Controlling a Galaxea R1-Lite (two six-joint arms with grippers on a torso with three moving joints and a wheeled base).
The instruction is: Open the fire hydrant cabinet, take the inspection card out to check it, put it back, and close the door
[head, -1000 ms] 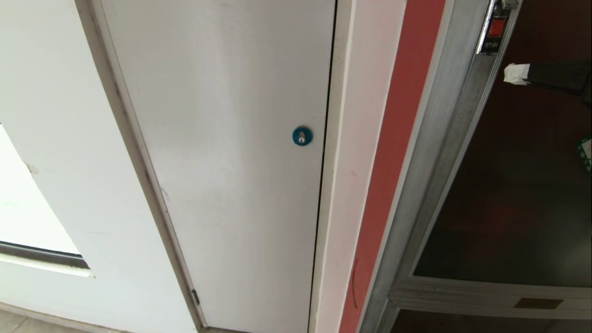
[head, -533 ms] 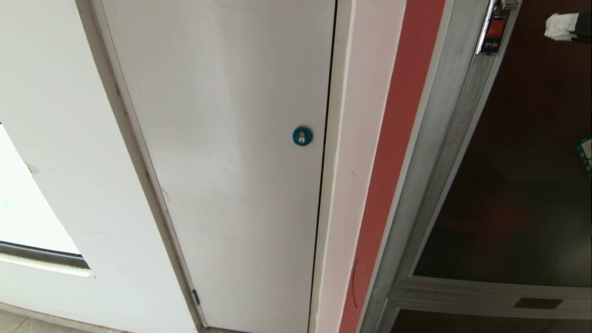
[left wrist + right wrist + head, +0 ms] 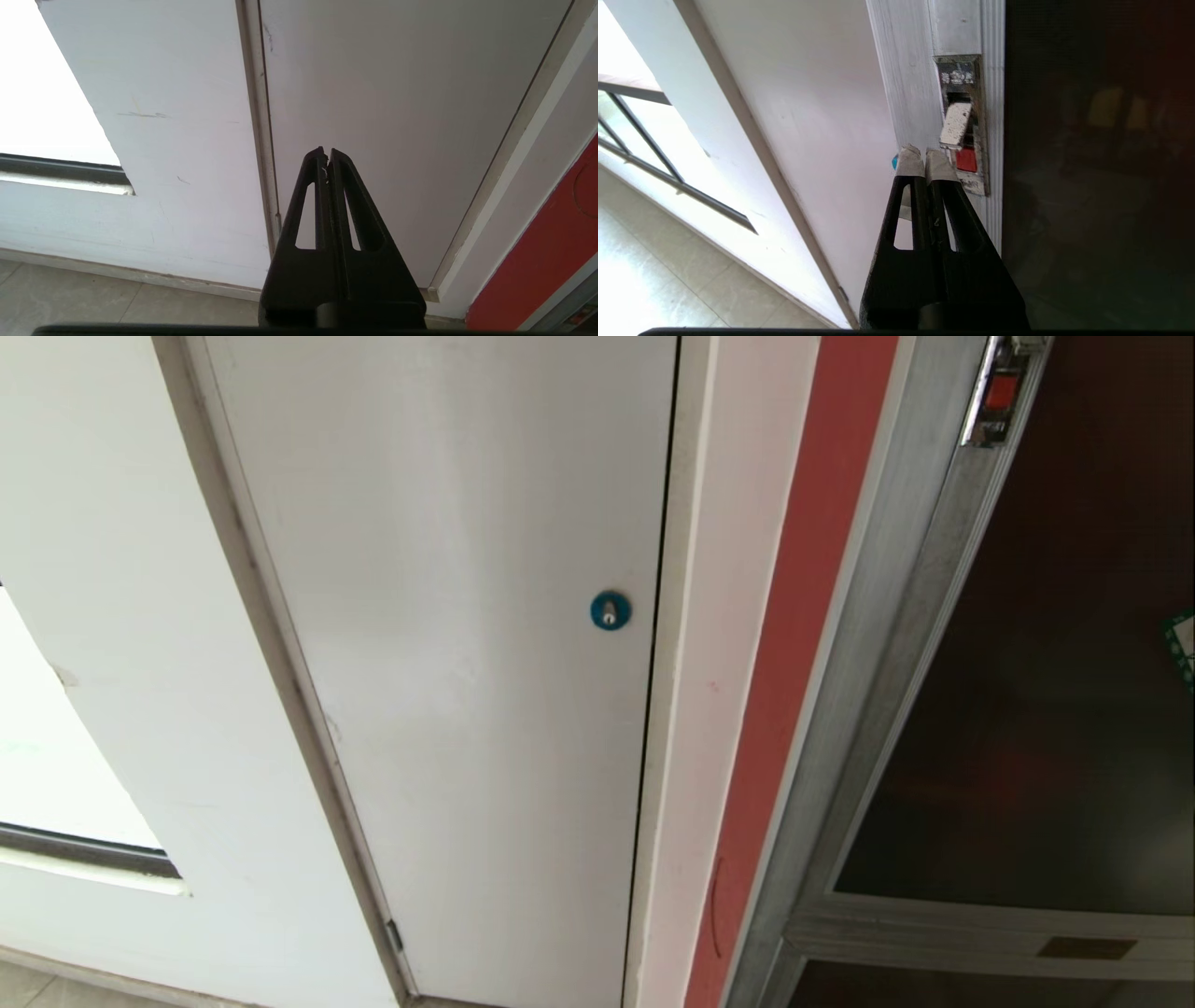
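Note:
The fire hydrant cabinet fills the right of the head view, its silver frame beside a red wall strip. Its door is dark glass and stands closed, with a green-edged sticker at the picture's edge. A small red latch sits high on the frame. My right gripper is shut and empty, its taped tips still away from the latch with the red button and silver lever. My left gripper hangs parked and shut, low before the white door. The inspection card is out of view.
A plain white door with a round blue lock stands left of the cabinet. A window lies further left. Tiled floor runs along the wall's foot. Below the glass door is a lower panel with a small plate.
My right gripper has risen along the glass door and left the head view at the top right. The left arm and the door have not moved.

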